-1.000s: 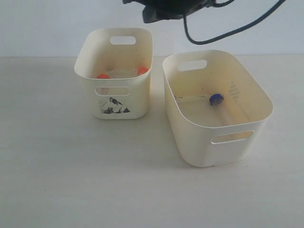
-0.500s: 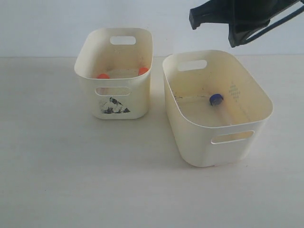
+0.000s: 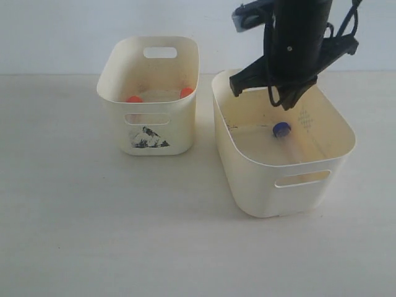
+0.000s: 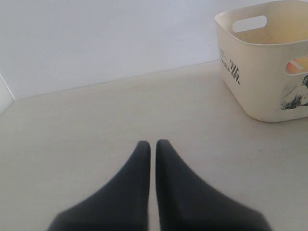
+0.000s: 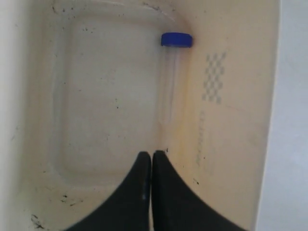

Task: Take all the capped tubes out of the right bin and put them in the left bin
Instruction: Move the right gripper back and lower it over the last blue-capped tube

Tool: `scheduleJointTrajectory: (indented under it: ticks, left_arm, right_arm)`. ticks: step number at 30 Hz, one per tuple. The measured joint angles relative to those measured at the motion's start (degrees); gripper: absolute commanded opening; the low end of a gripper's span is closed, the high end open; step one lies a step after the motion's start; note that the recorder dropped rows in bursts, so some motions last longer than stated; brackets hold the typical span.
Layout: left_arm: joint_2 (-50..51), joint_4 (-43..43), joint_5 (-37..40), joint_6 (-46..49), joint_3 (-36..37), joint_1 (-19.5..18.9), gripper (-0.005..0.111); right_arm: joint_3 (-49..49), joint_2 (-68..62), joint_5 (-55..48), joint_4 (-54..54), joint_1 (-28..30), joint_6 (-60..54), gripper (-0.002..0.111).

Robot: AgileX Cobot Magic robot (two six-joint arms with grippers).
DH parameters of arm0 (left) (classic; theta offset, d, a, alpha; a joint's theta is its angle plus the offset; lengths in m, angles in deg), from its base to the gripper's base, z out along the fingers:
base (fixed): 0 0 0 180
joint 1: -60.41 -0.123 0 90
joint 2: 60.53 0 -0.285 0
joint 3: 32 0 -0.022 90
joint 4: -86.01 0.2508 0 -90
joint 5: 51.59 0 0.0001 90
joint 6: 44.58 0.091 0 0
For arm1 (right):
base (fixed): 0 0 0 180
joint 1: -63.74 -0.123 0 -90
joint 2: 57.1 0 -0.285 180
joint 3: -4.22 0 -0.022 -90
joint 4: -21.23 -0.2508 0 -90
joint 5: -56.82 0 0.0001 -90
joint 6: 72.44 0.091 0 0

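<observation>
One capped tube (image 3: 281, 129) with a dark blue cap lies on the floor of the right bin (image 3: 278, 198), near its far side; the right wrist view shows its cap (image 5: 176, 39) and clear body along the wall. My right gripper (image 3: 283, 99) hangs shut and empty just above that tube, inside the bin's rim (image 5: 152, 154). Two orange-red caps (image 3: 133, 99) (image 3: 185, 91) show inside the left bin (image 3: 148, 133). My left gripper (image 4: 152, 143) is shut, holds nothing, and hovers over bare table beside the left bin (image 4: 255, 77). The exterior view does not show it.
The two bins stand side by side on a pale table, with a white wall behind. The right arm's black cables (image 3: 346, 28) hang above the right bin's back edge. The right bin's inner wall (image 5: 231, 120) carries a faint diamond mark.
The right arm swung from above the left bin's back across to the right, then dropped down over the right bin to just above the blue-capped tube. Tubes and bins stayed put.
</observation>
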Motion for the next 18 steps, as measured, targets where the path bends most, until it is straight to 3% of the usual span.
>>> scheduleJointTrajectory:
  ticks: [4, 11, 18]
  left_arm:
    - [0.00, 0.00, 0.00, 0.00, 0.00, 0.00, 0.004]
    - [0.00, 0.00, 0.00, 0.00, 0.00, 0.00, 0.004]
    - [0.00, 0.00, 0.00, 0.00, 0.00, 0.00, 0.004]
  right_arm:
    - [0.00, -3.19, -0.09, -1.14, 0.30, -0.62, 0.000]
    - [0.00, -4.83, -0.09, -8.87, 5.63, -3.89, 0.000]
    - [0.00, -4.83, -0.09, -10.67, 6.00, -4.50, 0.000]
